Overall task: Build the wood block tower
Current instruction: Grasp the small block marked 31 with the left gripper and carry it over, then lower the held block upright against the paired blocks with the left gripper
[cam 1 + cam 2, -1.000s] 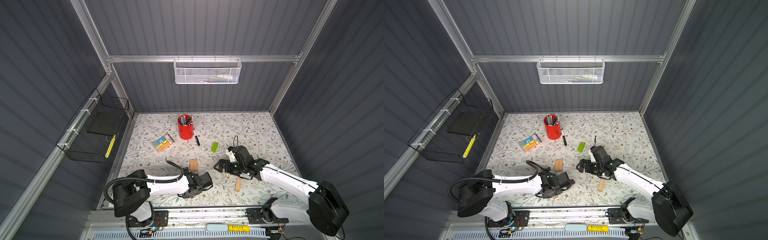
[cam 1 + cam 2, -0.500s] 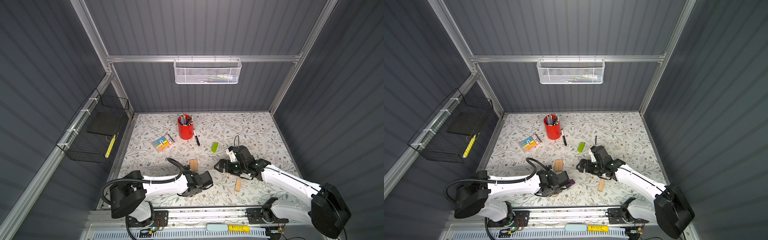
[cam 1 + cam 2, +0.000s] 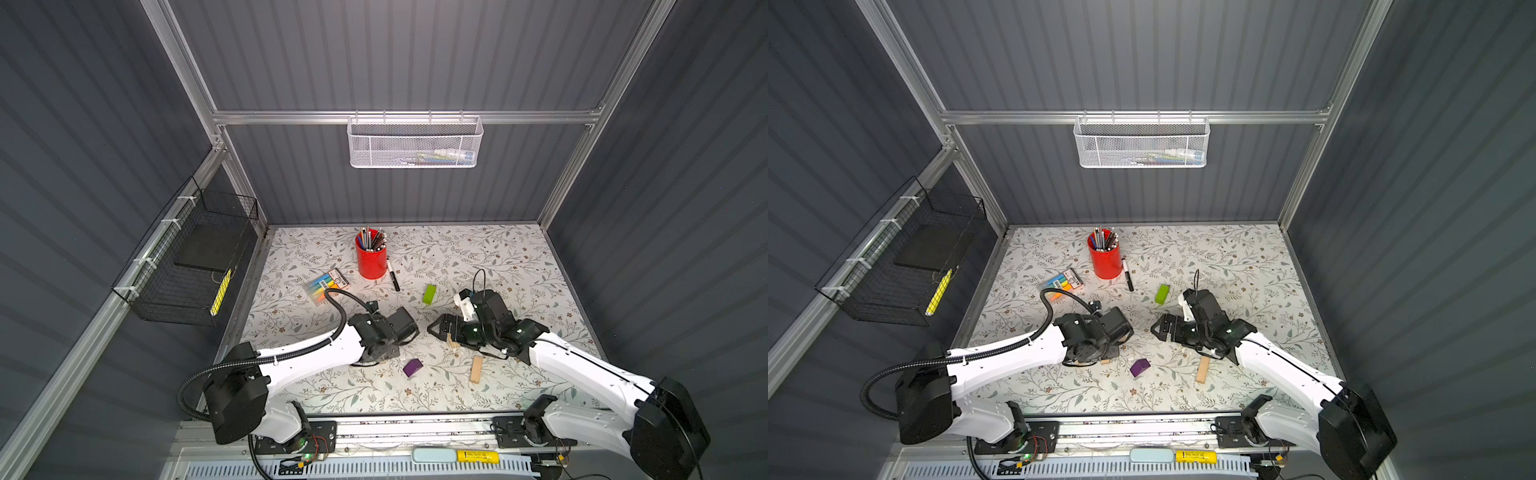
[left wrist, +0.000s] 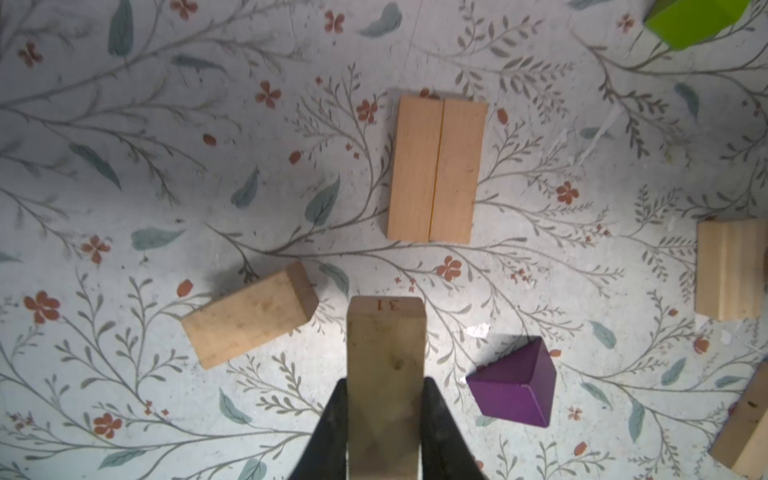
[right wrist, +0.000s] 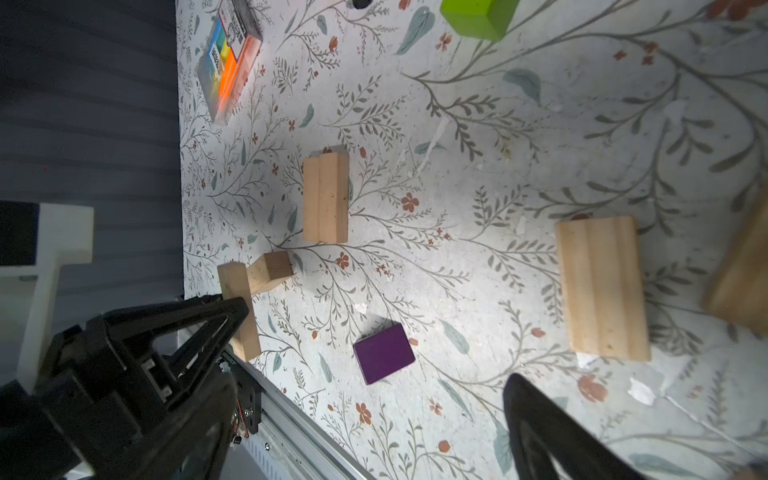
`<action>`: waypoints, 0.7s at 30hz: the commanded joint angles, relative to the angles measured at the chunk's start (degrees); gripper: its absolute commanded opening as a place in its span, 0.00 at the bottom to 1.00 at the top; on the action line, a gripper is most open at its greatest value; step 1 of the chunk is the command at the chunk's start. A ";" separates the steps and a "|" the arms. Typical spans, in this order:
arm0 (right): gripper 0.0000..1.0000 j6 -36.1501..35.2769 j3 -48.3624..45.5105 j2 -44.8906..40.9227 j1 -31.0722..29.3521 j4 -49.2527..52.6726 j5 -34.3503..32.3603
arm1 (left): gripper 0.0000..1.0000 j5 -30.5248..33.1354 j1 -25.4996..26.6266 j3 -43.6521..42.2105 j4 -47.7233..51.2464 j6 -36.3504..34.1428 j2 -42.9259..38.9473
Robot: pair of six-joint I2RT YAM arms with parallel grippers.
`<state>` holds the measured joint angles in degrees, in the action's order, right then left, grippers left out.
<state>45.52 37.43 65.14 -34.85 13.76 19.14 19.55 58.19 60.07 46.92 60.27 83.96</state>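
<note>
The left gripper (image 4: 384, 384) pinches one wood plank (image 4: 386, 340), just beside the one purple block (image 4: 513, 382). Near this block lie one tilted plank (image 4: 249, 316) and two planks (image 4: 436, 170) touching side by side. One lime-green block (image 4: 698, 20) lies farther from it. The right gripper (image 3: 438, 330) is spread wide and holds nothing.

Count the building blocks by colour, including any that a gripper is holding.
Pale wood blocks: 8
Lime-green block: 1
Purple block: 1
Total: 10
</note>
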 commanded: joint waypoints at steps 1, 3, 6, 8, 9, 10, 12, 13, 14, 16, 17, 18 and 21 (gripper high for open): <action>0.99 1.89 0.63 1.33 0.12 -2.70 -1.93 | 0.16 0.37 -2.81 5.08 1.27 -9.55 4.73; 0.99 2.75 0.54 1.76 0.22 -4.01 -2.57 | 0.15 -0.61 -4.80 7.15 0.71 -11.48 7.44; 0.99 4.41 -0.10 1.70 0.66 -6.32 -2.66 | 0.14 -3.17 -7.02 8.84 -1.71 -14.16 10.47; 0.99 5.24 -0.59 1.43 0.74 -7.33 -3.26 | 0.14 -4.89 -8.10 10.22 -2.52 -16.16 12.60; 0.99 5.44 -0.84 1.37 0.82 -7.66 -3.54 | 0.14 -5.22 -8.48 10.76 -2.41 -16.79 13.52; 0.99 5.67 -1.10 1.39 1.01 -7.94 -3.65 | 0.13 -5.35 -8.88 11.40 -1.99 -17.07 14.57; 0.99 6.12 -1.27 1.60 1.32 -8.17 -3.77 | 0.13 -5.66 -9.50 11.96 -2.19 -17.83 15.89; 0.99 6.14 -1.33 1.73 1.47 -8.38 -3.63 | 0.13 -5.98 -9.83 11.86 -2.73 -18.32 16.41; 0.99 6.09 -1.29 1.76 1.53 -8.43 -3.67 | 0.13 -6.29 -10.22 11.98 -2.92 -18.64 16.77; 0.99 6.07 -1.25 1.76 1.84 -8.51 -3.69 | 0.13 -6.70 -10.72 12.27 -3.44 -19.43 17.40; 0.99 6.12 -1.23 1.66 1.95 -8.49 -3.69 | 0.13 -6.79 -10.94 12.39 -3.62 -19.73 17.64; 0.99 6.13 -1.31 1.65 2.10 -8.49 -3.67 | 0.13 -6.94 -11.13 12.43 -3.92 -20.00 17.96; 0.99 6.06 -1.30 1.44 2.48 -8.53 -3.68 | 0.12 -7.43 -11.44 13.09 -3.94 -20.66 19.33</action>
<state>51.11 36.71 66.81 -32.80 6.07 16.21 13.30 47.18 71.13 43.35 41.93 101.97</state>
